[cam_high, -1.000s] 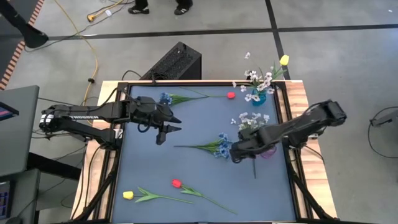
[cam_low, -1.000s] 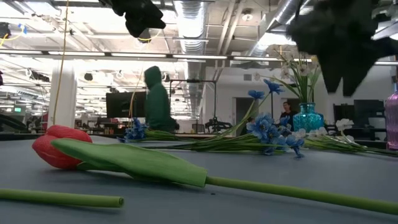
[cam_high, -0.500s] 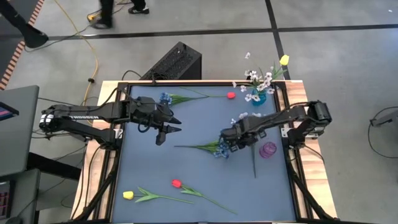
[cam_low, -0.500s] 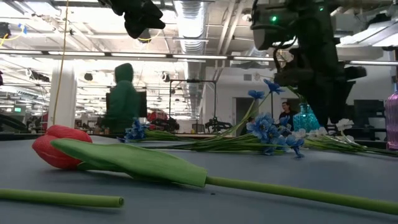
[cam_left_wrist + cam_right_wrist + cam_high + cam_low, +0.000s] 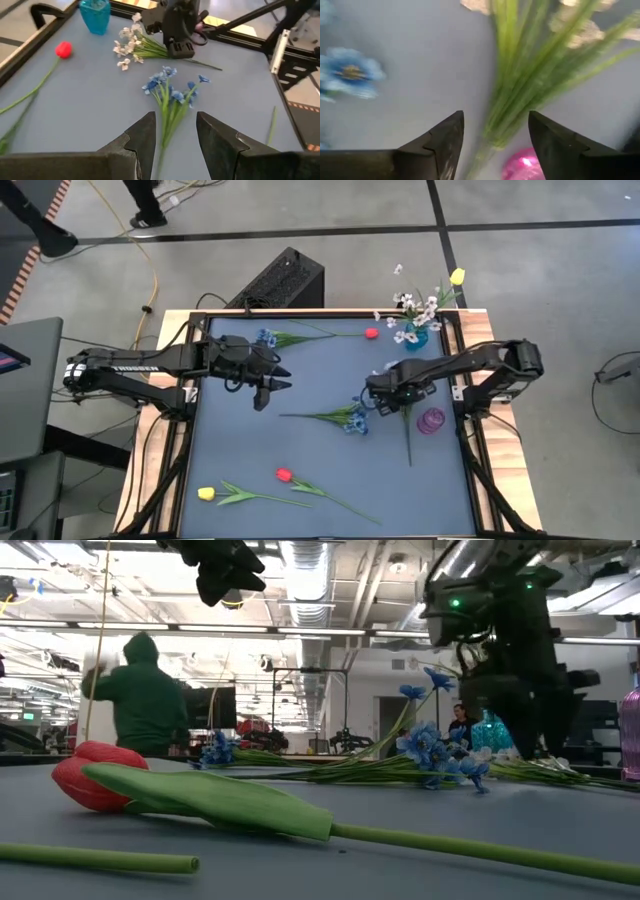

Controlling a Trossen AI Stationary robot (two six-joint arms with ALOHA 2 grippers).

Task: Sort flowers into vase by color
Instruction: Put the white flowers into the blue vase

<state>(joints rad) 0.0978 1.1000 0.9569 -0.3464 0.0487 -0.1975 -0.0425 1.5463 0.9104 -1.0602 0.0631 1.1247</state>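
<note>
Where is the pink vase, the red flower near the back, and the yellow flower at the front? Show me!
pink vase (image 5: 431, 421), high view, on its round top opening.
red flower near the back (image 5: 371, 334), high view, on the red bud.
yellow flower at the front (image 5: 206, 494), high view, on the yellow bud.
</note>
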